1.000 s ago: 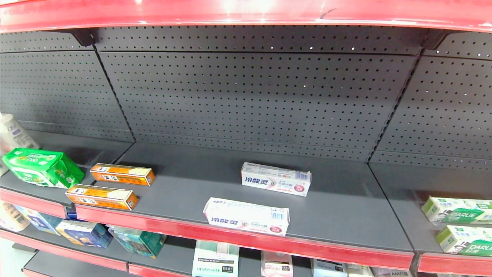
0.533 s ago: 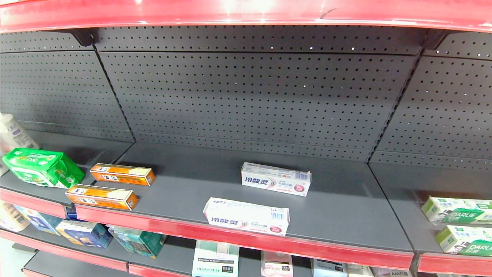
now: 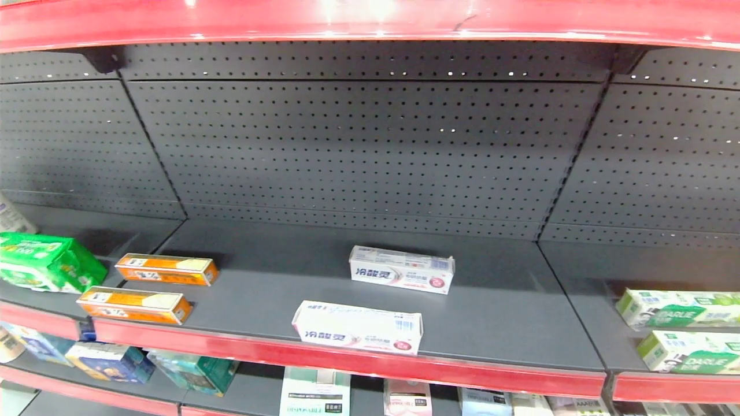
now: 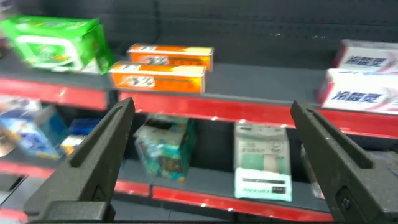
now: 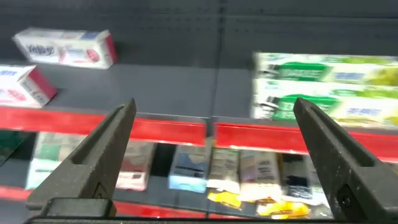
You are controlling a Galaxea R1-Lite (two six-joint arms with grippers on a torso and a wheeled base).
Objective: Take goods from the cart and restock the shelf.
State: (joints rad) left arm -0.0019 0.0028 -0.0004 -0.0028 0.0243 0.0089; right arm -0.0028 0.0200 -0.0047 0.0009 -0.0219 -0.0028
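You've got the dark grey metal shelf board (image 3: 509, 312) w/ a glossy red front lip (image 3: 243, 346) straight ahead in the head view. In its middle bay, the front white-and-pink cardboard toothpaste box (image 3: 357, 327) lies flat at the lip, long axis L-R along the edge. The rear white-and-pink cardboard toothpaste box (image 3: 401, 269) lies behind it, a bit to the R, same axis, the two well apart. At the L end of that bay, two orange cardboard boxes (image 3: 134, 304) lie one behind the other, also lengthwise along the edge. A green plastic wipes pack (image 3: 49, 262) sits in the next bay L. In the R bay, two green-and-white cardboard toothpaste boxes (image 3: 679, 308) lie one behind the other. The lower tier holds mixed cartons (image 3: 193, 372). The back wall is a dark perforated metal panel (image 3: 358, 144). Left gripper (image 4: 212, 106): jaws spread wide, holding nothing, facing the lip below the orange boxes. Right gripper (image 5: 214, 102): jaws likewise apart, nothing btw them, facing the seam btw the middle and R bays.
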